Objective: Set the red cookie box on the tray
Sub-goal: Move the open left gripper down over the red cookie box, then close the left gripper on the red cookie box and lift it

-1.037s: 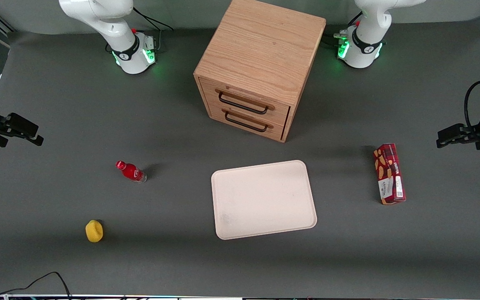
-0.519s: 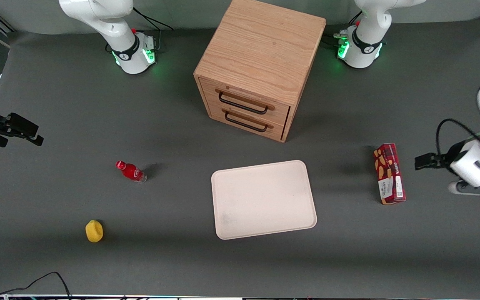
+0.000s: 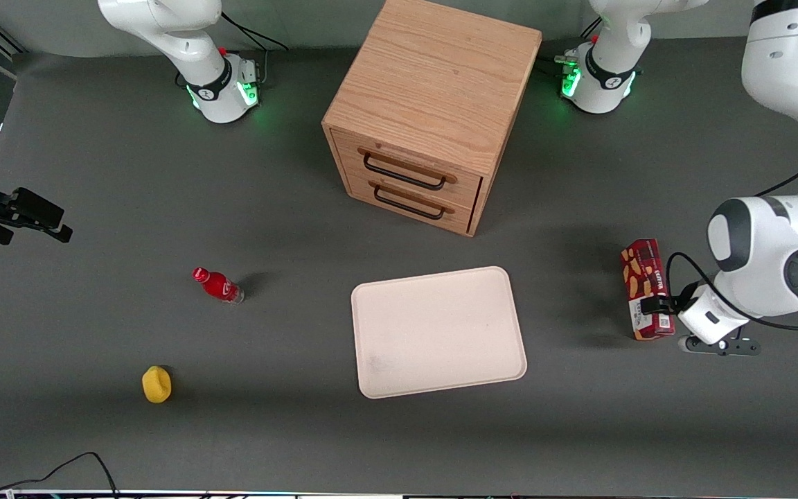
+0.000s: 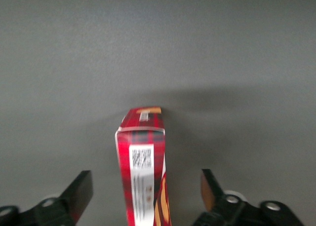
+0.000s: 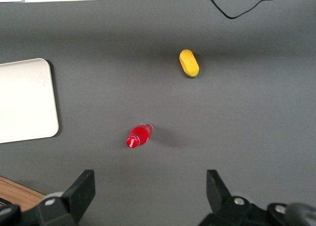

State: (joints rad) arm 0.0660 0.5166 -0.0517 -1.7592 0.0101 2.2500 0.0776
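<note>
One box: the red cookie box [image 3: 647, 290] lies flat on the grey desk [image 3: 94, 430] toward the working arm's end, well apart from the tray [image 3: 438, 331], long axis running near to far.
Hand: the left arm's hand [image 3: 650, 305] hovers at the nearer half of the box; the wrist view shows its two fingers [image 4: 79, 194] spread wide, one on each long side of the carton [image 4: 143, 162], neither touching it.
Tray: cream-white, bare, at mid-desk, nearer the front camera than the wooden drawer cabinet [image 3: 430, 114].
Small items: a yellow object [image 3: 156, 384] sits nearest the camera toward the parked arm's end; a little red bottle [image 3: 217, 285] lies farther back.
Cabinet: two drawers with dark handles [image 3: 404, 177], both closed.
</note>
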